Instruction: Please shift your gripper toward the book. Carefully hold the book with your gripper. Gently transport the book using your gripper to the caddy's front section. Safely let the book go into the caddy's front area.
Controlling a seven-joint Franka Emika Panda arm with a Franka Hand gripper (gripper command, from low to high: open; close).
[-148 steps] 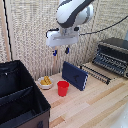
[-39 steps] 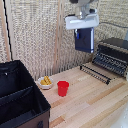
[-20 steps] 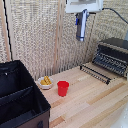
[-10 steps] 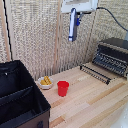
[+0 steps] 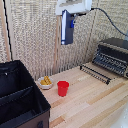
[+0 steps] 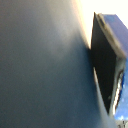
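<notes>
The dark navy book (image 5: 66, 27) hangs upright, high above the wooden table, held at its top edge by my gripper (image 5: 71, 14), which is shut on it. The white wrist sits at the top of the exterior view. The black caddy (image 5: 20, 102) stands at the exterior view's lower left, its partitions splitting it into compartments; the book is well above it and toward the exterior view's right. In the wrist view the book's dark cover (image 6: 40, 65) fills most of the frame, with one blue-tipped finger (image 6: 111, 55) pressed against it.
A red cup (image 5: 62, 88) stands on the table beside a small bowl with yellow contents (image 5: 46, 81). A black toaster oven (image 5: 113, 56) with a rack (image 5: 95, 74) in front sits at the exterior view's right. A woven screen backs the scene.
The gripper has carried the book, lifted from the table earlier, toward the exterior view's left, from above the rack to above the cup.
</notes>
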